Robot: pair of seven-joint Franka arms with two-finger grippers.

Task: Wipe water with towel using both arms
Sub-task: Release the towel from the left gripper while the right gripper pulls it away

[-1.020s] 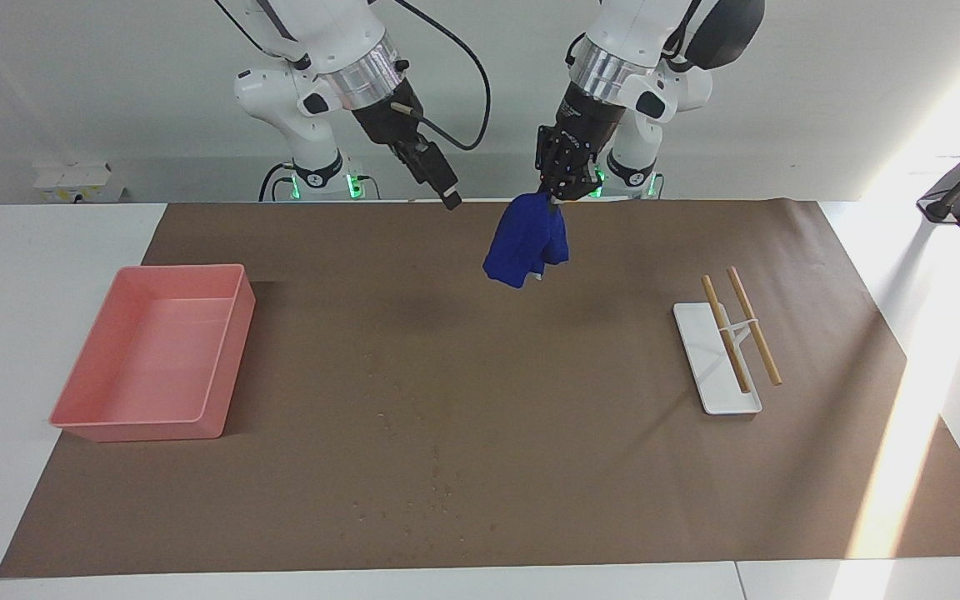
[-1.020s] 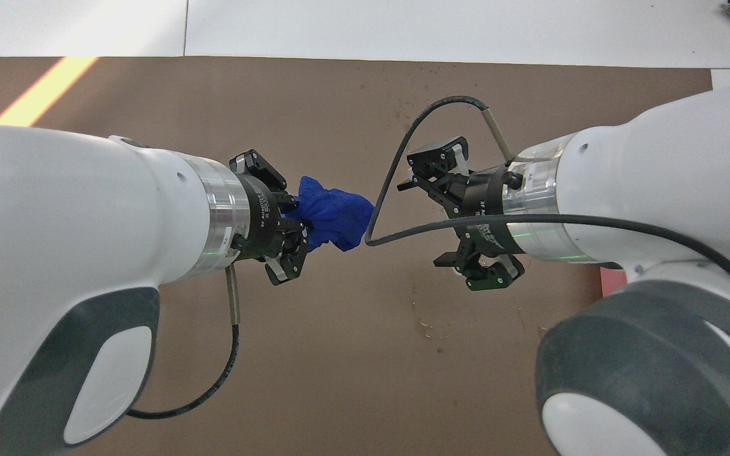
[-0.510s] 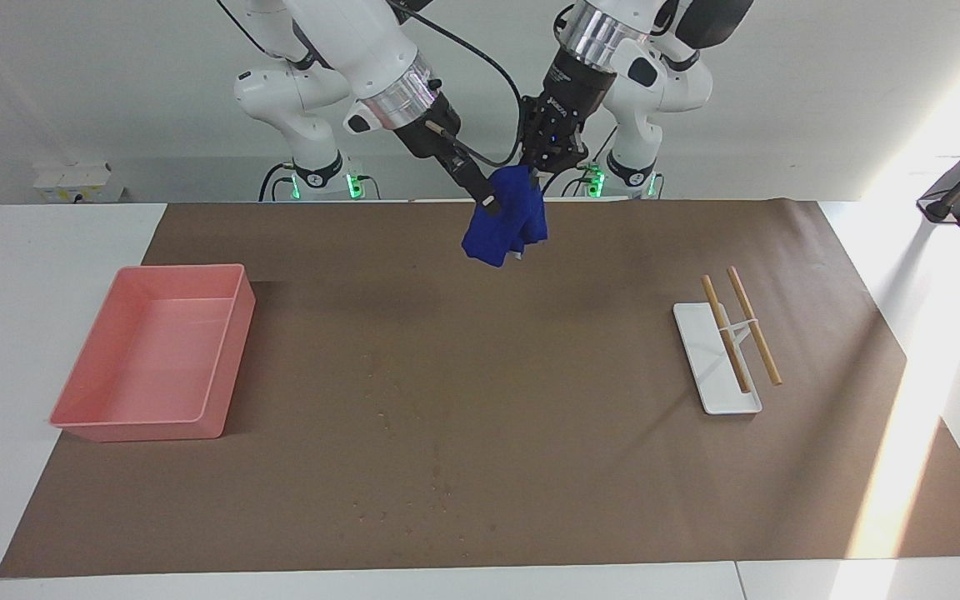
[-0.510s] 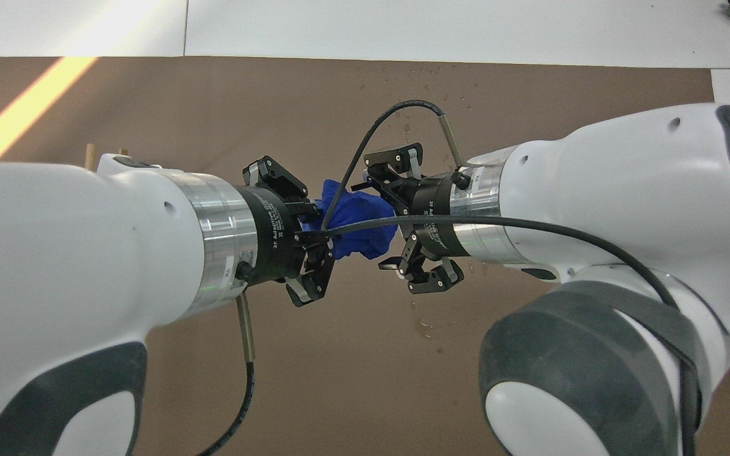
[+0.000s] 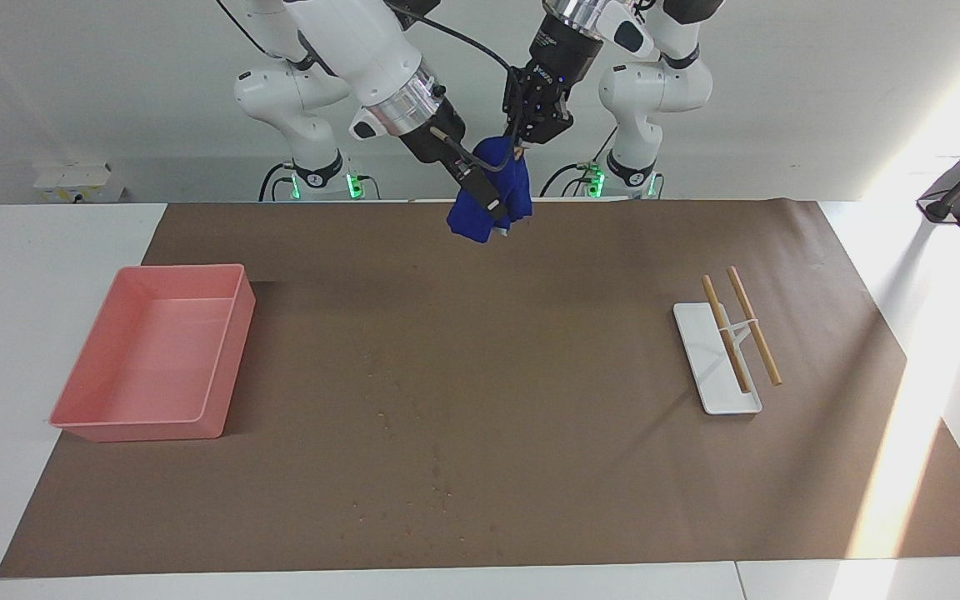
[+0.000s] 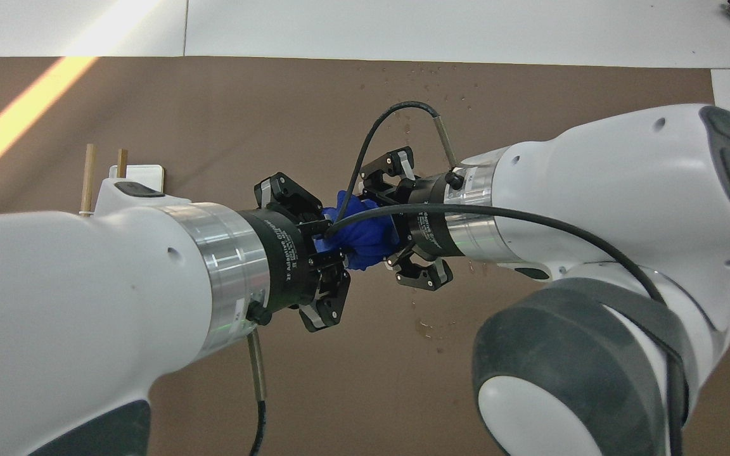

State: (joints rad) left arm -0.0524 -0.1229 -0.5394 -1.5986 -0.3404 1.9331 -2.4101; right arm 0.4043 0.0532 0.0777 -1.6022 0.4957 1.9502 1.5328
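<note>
The blue towel (image 5: 465,222) hangs bunched in the air over the robots' edge of the brown paper. My left gripper (image 5: 520,148) is shut on its top and holds it up; it also shows in the overhead view (image 6: 333,234). My right gripper (image 5: 487,200) is against the towel's side, pointing at the left gripper across it in the overhead view (image 6: 385,228), with the towel (image 6: 368,244) between the two. The water (image 5: 438,492) lies as tiny droplets on the paper, farther from the robots than the towel, with more specks in the overhead view (image 6: 431,326).
A pink tray (image 5: 230,358) stands at the right arm's end of the table. A white rack with wooden rods (image 5: 717,358) lies toward the left arm's end and shows in the overhead view (image 6: 137,172). Brown paper (image 5: 580,467) covers the table.
The left gripper has lifted the towel higher and toward the right arm's end. The right gripper has come across from apart to up against the towel.
</note>
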